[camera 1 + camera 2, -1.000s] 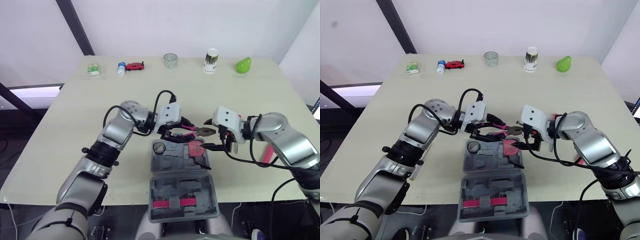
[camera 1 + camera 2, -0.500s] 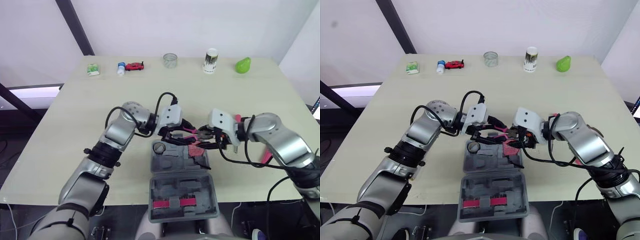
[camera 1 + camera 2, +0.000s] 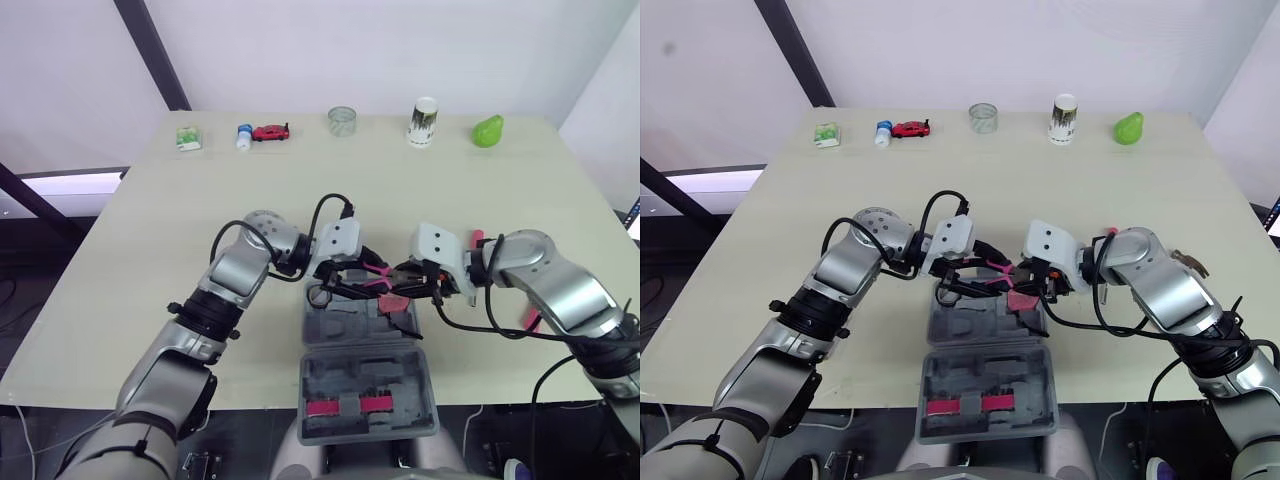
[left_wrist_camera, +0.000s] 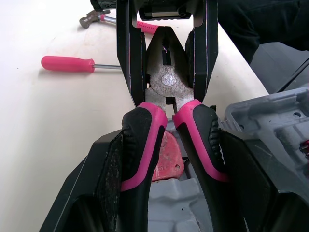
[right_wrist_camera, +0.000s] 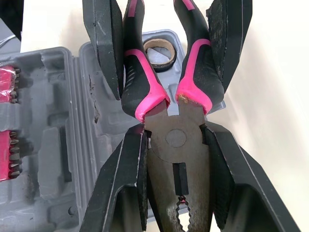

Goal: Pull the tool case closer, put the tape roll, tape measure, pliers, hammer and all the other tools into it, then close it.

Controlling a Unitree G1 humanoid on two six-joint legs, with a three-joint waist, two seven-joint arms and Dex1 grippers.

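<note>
Left gripper [image 4: 170, 137] is clenched on the pink-and-black handles of the pliers [image 4: 167, 79], one finger pressed against each handle! Across from it, the right gripper [image 5: 174, 133] is clamped on the metal head, a finger against each side at the pivot. So the pliers hang between the two grippers, lying roughly level just above the far half of the open tool case [image 3: 322, 372], not touching the tray.

Down in the tool case, the tape roll [image 5: 161, 52] lies flat in a recess at the far corner on the left arm's side, below the handles. The red tape measure [image 4: 166, 162] sits in the same far half, under the pliers, toward the right arm's side. In the near half of the case, the red bit holder [image 3: 345, 405] lies in its slot.

Outside the tool case, a pink-handled screwdriver [image 4: 67, 63] lies on the table [image 3: 150, 220] on the right arm's side, and the hammer [image 4: 89, 19] lies a little beyond it.
</note>
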